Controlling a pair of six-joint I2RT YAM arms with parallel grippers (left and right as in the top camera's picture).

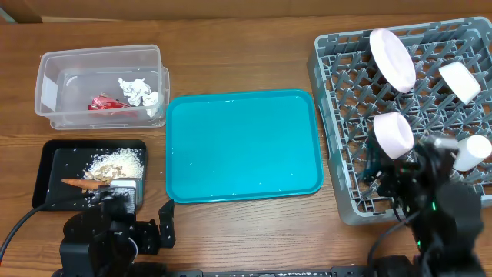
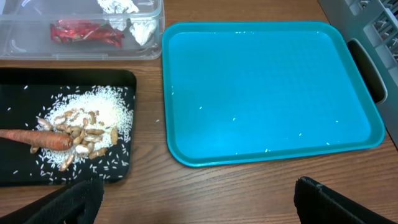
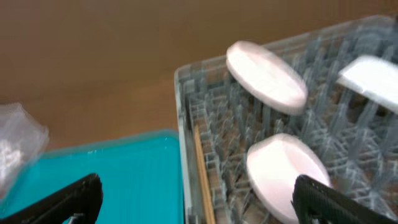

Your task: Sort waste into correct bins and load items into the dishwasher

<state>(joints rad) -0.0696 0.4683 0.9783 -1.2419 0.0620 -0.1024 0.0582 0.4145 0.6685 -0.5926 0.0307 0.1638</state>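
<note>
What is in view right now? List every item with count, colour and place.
table: one, brown wood, under everything
clear tub: one, clear, back left
tissue: crumpled pieces, white, in the clear tub
wrapper: one, red, in the clear tub
black tray: one, black, front left
food scraps: one pile, white and beige, on the black tray
carrot piece: one, orange, beside the food scraps
teal tray: one, teal, centre
dish rack: one, grey, right
plate: one, white, on edge in the dish rack
bowls: two, white, in the dish rack
cup: one, white, dish rack's right side
chopsticks: count unclear, light wood, dish rack's left edge
left gripper: black, open
right gripper: black, open
</note>
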